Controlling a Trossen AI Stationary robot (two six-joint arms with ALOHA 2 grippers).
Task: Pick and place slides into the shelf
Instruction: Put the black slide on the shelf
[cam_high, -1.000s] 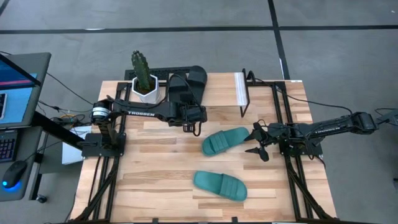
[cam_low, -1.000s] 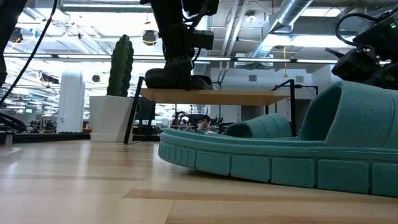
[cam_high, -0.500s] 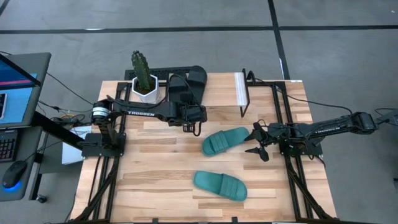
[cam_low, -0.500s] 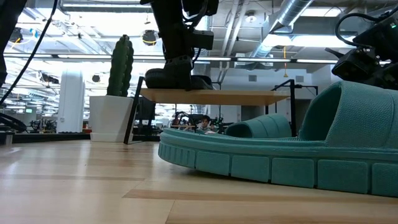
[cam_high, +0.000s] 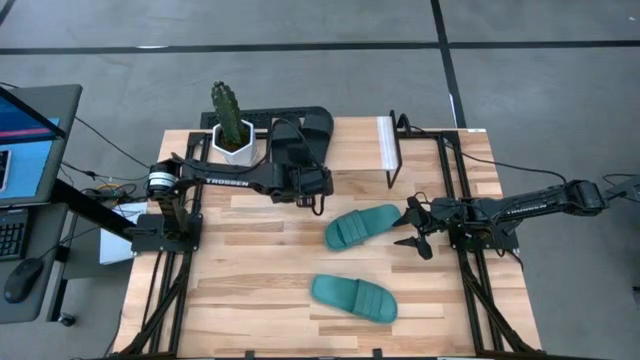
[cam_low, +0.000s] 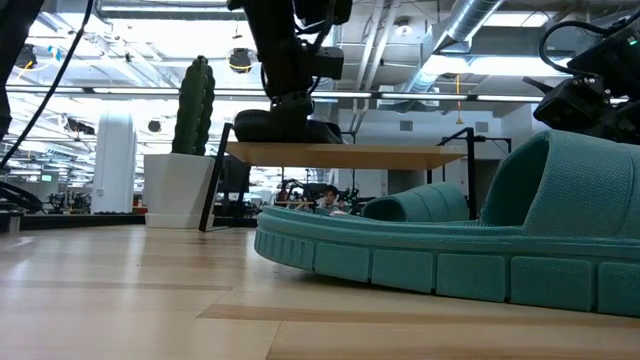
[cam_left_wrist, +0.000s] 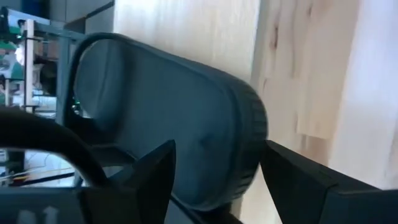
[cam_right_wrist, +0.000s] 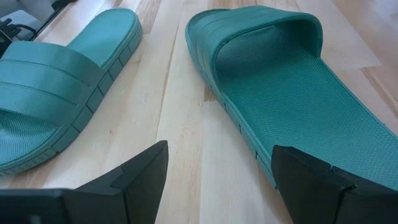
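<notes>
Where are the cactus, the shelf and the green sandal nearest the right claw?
cactus (cam_high: 227, 108): high view, on its green stem.
shelf (cam_high: 355, 135): high view, on its bare wooden top.
teal slide (cam_high: 362, 224): high view, on its footbed, beside the open right gripper (cam_high: 412, 228).

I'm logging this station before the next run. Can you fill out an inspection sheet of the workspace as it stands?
Surface: light plank tabletop, no spills seen.
Job's things: two black slip-on slides on the low wooden-topped shelf; two teal green slip-on slides, one mid-table, one nearer the front edge.
Clutter: green cactus in a white pot at the shelf's left end.
Grippers: left gripper at the second black slide, fingers either side of it; right gripper open, beside the mid-table teal slide.
Cables: black cables trailing off the left side.
Surroundings: grey floor; monitor and keyboard on a desk left.
</notes>
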